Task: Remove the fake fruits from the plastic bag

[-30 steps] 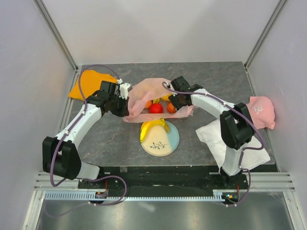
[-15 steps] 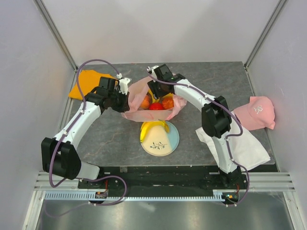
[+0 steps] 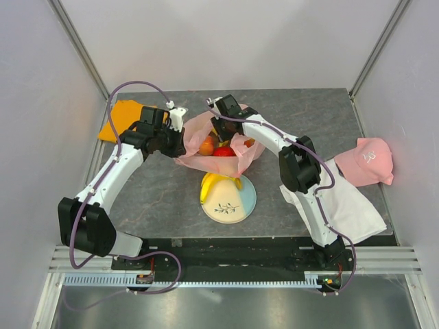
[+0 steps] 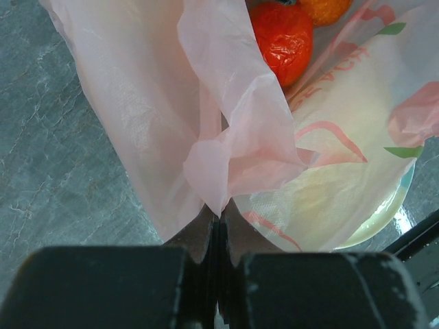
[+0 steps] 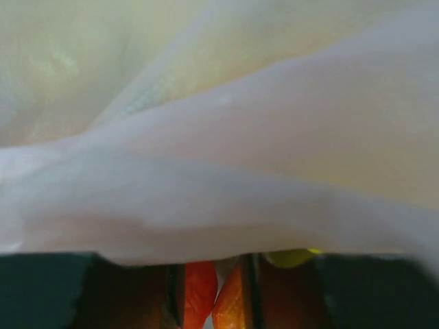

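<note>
Grey stone-patterned table (image 3: pixel 309 113) lies under me between white walls. The plastic bag (image 3: pixel 248 154) sits at its middle with its mouth gaping upward. My left gripper (image 4: pixel 218 223) is pinched flat on a fold of the bag's rim, with thin pink film bunched between the pads and nothing else. My right gripper (image 5: pixel 211 295) is down inside the bag at its far side. Film drapes across nearly all of that wrist view. Orange plastic shows between the finger tips, but I cannot tell whether the fingers are gripping it or only straddling it.

Several fake fruits remain inside: a red fruit (image 3: pixel 222 152), a peach piece (image 3: pixel 207 145) just beside it, and an orange piece (image 3: pixel 250 142). The banana bunch (image 3: pixel 218 184) lies outside on the plate (image 3: pixel 241 205), right at the bag's near edge.

As I judge it, the step is to pick one fruit and draw it out. To do it well, my left should hold the rim up and taut so the mouth stays wide. My right should settle on a single piece at its widest part, with no film caught under a pad. These glossy round shapes will likely squirt free of an off-centre squeeze. The lift should go straight up through the opening, because dragging sideways would pull the bag along.
</note>
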Controlling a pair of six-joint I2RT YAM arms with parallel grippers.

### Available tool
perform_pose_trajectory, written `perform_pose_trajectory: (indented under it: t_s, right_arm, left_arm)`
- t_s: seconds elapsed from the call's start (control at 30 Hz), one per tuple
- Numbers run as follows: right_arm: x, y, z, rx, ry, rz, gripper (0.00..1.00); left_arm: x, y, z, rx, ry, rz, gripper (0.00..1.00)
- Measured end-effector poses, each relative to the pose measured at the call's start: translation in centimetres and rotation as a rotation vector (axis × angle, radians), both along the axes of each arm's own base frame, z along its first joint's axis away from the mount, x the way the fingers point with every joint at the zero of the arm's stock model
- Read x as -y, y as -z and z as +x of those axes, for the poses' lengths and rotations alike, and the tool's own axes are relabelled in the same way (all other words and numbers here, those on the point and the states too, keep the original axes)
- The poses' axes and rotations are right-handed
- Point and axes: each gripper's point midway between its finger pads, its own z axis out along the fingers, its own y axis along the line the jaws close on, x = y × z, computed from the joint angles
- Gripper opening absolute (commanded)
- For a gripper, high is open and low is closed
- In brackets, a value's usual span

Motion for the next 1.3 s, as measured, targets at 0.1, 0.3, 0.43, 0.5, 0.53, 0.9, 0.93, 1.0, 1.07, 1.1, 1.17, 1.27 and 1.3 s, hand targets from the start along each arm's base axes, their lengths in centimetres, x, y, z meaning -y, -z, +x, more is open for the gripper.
perform_pose_trajectory:
  t_s: [0.1, 0.3, 0.43, 0.5, 0.53, 0.9, 0.93, 1.0, 1.07, 1.1, 1.17, 1.27, 1.3]
  right_arm:
    - [-0.2, -0.7, 0.4, 0.020, -0.006, 0.003, 0.16]
    - [-0.2, -2.1, 1.0, 0.069, -0.055, -0.010, 0.00]
    - [0.6, -5.0, -0.2, 0.102, -0.104, -0.016, 0.00]
    - [1.3, -7.5, -1.1, 0.128, -0.123, -0.015, 0.00]
    - [1.6, -8.6, -1.5, 0.141, -0.129, -0.012, 0.00]
    - [5.4, -17.2, -7.7, 0.183, -0.217, -0.015, 0.00]
    - [5.9, -16.9, -8.7, 0.162, -0.228, -0.028, 0.00]
    - [6.8, -16.7, -10.4, 0.133, -0.255, -0.042, 0.00]
    - [7.7, -17.0, -12.5, 0.111, -0.299, -0.040, 0.00]
    - [8.0, -17.3, -13.4, 0.107, -0.319, -0.035, 0.00]
    - [8.5, -18.9, -16.0, 0.117, -0.388, 0.004, 0.00]
    - [9.1, -22.0, -19.7, 0.168, -0.493, 0.073, 0.00]
    - [9.3, -23.0, -21.0, 0.187, -0.535, 0.095, 0.00]
  left_arm:
    - [0.0, -0.1, 0.1, -0.001, -0.001, 0.000, 0.02]
    - [0.3, -0.2, 1.0, -0.005, -0.011, -0.006, 0.02]
    - [0.5, -0.7, 2.1, 0.001, -0.032, -0.015, 0.02]
    - [0.6, -1.2, 2.9, 0.020, -0.045, -0.020, 0.02]
    - [0.7, -1.6, 3.3, 0.031, -0.053, -0.022, 0.02]
    - [0.9, -4.8, 6.6, 0.141, -0.117, -0.057, 0.02]
    - [0.9, -4.9, 6.6, 0.144, -0.122, -0.058, 0.02]
    - [0.9, -5.0, 6.7, 0.147, -0.126, -0.063, 0.01]
    - [1.0, -5.1, 6.8, 0.152, -0.127, -0.065, 0.02]
    - [1.0, -5.1, 6.8, 0.152, -0.127, -0.064, 0.01]
    - [1.0, -5.2, 6.9, 0.153, -0.127, -0.065, 0.01]
    - [1.0, -5.2, 6.8, 0.153, -0.126, -0.066, 0.02]
    - [1.0, -5.2, 6.8, 0.153, -0.125, -0.066, 0.02]
